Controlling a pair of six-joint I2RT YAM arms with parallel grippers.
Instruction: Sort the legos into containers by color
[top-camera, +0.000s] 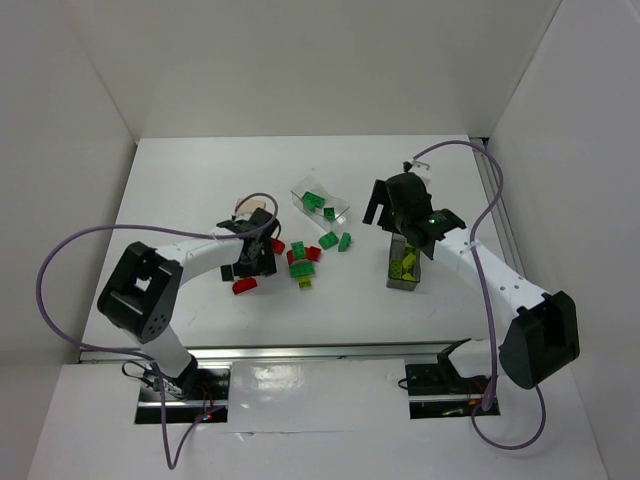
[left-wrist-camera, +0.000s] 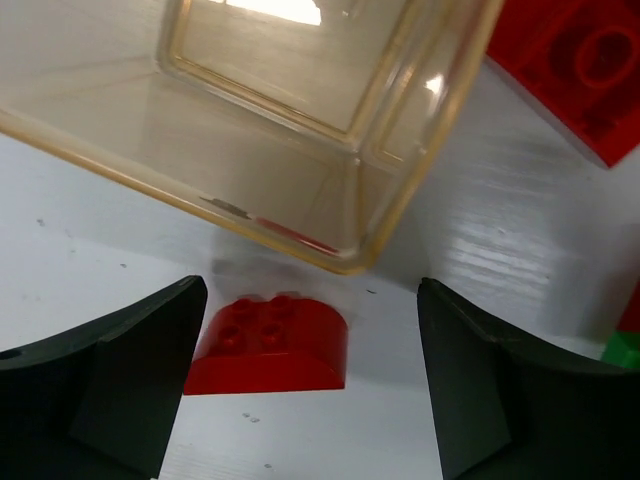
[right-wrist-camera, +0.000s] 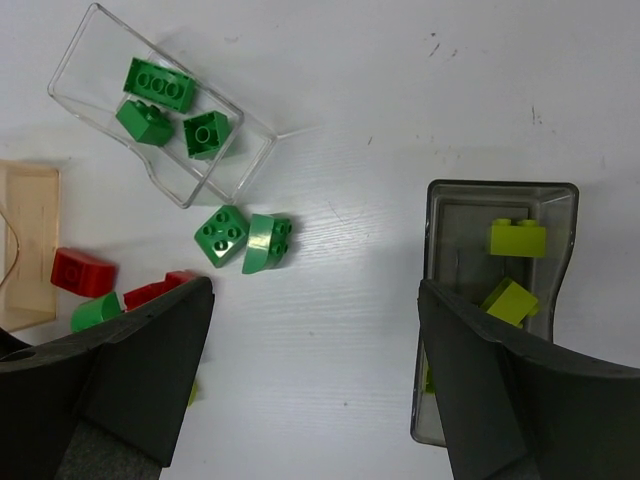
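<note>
In the clear tub (right-wrist-camera: 85, 60), lying slantwise from far left to near right, sit three green bricks (right-wrist-camera: 158, 86); two more green ones (right-wrist-camera: 245, 240) lie just beside it. The dark grey tub (right-wrist-camera: 465, 240), long axis near-to-far, shows several yellow-green bricks (right-wrist-camera: 517, 237). The left gripper (left-wrist-camera: 310, 320) is spread around one red brick (left-wrist-camera: 270, 345) beside the tan tub (left-wrist-camera: 250, 170); the right gripper (right-wrist-camera: 315, 330) hangs spread, empty.

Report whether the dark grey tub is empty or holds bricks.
Holds bricks: in the right wrist view, at least two yellow-green legos lie inside the dark grey tub.
</note>
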